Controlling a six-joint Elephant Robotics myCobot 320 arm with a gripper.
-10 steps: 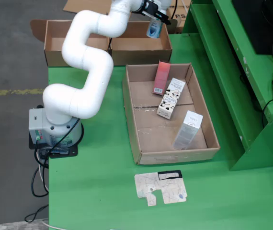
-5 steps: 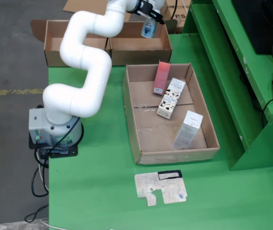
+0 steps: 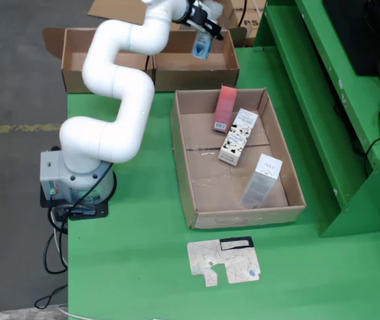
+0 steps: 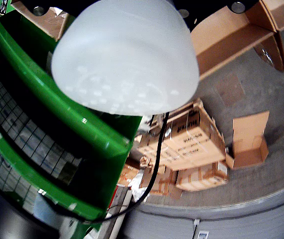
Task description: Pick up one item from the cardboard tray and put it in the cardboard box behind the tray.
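In the fixed view my gripper (image 3: 201, 25) hangs over the right-hand cardboard box (image 3: 197, 79) behind the tray, shut on a small bluish-white bottle (image 3: 202, 45) held tilted. The wrist view is mostly filled by the bottle's rounded translucent white end (image 4: 127, 55), with a cardboard box wall (image 4: 231, 35) beyond it; the fingers are hidden there. The cardboard tray (image 3: 183, 167) on the green table holds a pink box (image 3: 225, 108), a cow-patterned box (image 3: 238, 137) and a pale clear box (image 3: 261, 180).
A second open cardboard box (image 3: 87, 60) stands left of the first. A flat cardboard scrap (image 3: 223, 261) lies in front of the tray. Green shelving (image 3: 323, 100) rises along the right. My base (image 3: 77, 180) sits at the table's left edge.
My gripper has carried the bottle a little leftward above the box's interior.
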